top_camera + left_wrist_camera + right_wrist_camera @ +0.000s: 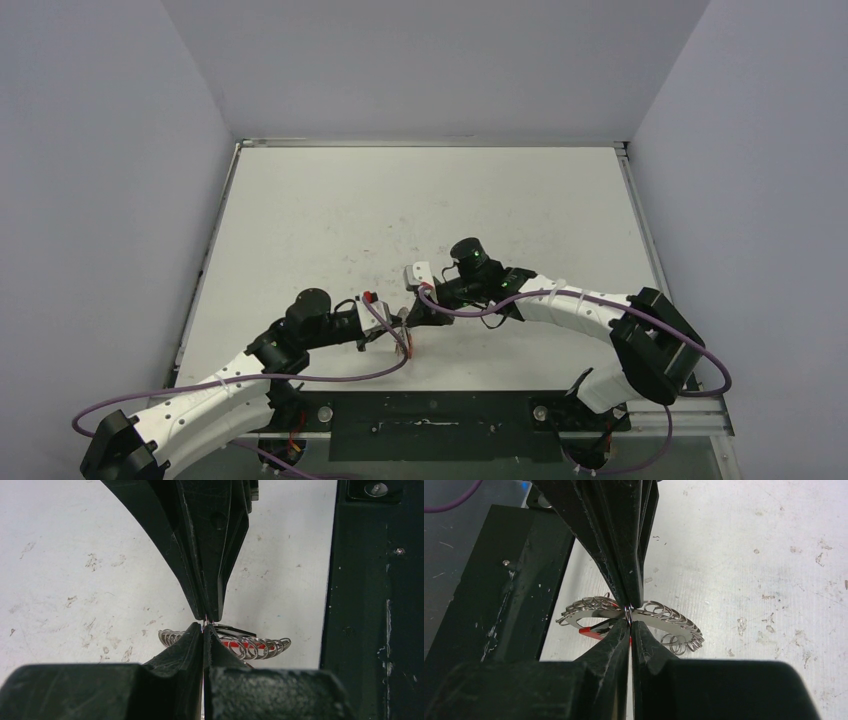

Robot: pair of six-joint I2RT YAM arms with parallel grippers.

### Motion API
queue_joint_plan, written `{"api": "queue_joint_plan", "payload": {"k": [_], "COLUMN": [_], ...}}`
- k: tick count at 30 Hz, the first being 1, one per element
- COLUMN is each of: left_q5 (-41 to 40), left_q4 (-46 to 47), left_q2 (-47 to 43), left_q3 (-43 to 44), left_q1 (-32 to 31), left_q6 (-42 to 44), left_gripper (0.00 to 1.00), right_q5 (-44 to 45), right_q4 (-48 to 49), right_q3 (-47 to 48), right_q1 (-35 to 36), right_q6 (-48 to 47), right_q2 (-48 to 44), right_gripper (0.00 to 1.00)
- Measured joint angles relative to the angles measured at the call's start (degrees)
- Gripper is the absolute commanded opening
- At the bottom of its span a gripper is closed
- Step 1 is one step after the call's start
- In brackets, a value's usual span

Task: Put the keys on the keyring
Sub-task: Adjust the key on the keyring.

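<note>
The keyring is a thin metal ring strung with several small silver rings, with a red sleeve on one arc. It hangs just above the table between my two grippers. My left gripper is shut on its wire. My right gripper comes in from the opposite side, tip to tip, and is shut on a thin wire loop at the keyring. In the top view both grippers meet near the table's front middle. A dark flat piece lies beside the tips. I cannot tell whether it is one of the keys.
A black base plate runs along the table's near edge, close to the keyring. Purple cables loop beside both wrists. Grey walls enclose the white, scuffed table on three sides.
</note>
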Motion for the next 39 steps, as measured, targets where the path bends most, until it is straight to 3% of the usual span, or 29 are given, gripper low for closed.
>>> {"api": "queue_joint_plan", "payload": {"k": [6,9,12,20,25,28,33,39], "left_q5": [-0.1,-0.1,-0.1,-0.1,-0.1,-0.1,-0.1,-0.1], "left_q4": [0.0,0.0,0.0,0.0,0.0,0.0,0.0,-0.1], "left_q2": [0.2,0.2,0.2,0.2,0.2,0.2,0.2,0.2], "left_q3": [0.0,0.0,0.0,0.0,0.0,0.0,0.0,0.0], "left_q1": [0.0,0.0,0.0,0.0,0.0,0.0,0.0,0.0], "left_q6": [0.0,0.0,0.0,0.0,0.0,0.0,0.0,0.0], "left_gripper": [0.0,0.0,0.0,0.0,0.0,0.0,0.0,0.0], "right_q5": [1.1,2.9,5.5,8.7,8.6,8.3,7.3,6.7], "right_q4": [-0.2,-0.3,-0.6,0.2,0.9,3.3,9.9,14.3], "right_q3": [0.1,0.1,-0.1,-3.2,-3.3,-3.8,-5.3,-5.3], "right_q1": [0.1,0.3,0.3,0.2,0.2,0.2,0.3,1.2], "right_q6": [-0.7,-0.8,-1.0,-0.5,0.4,1.9,6.4,8.9], "right_q2": [0.0,-0.1,-0.4,-3.7,-3.7,-4.1,-4.9,-3.3], "right_gripper": [0.08,0.22,0.29,0.2,0.4,0.45,0.45,0.36]}}
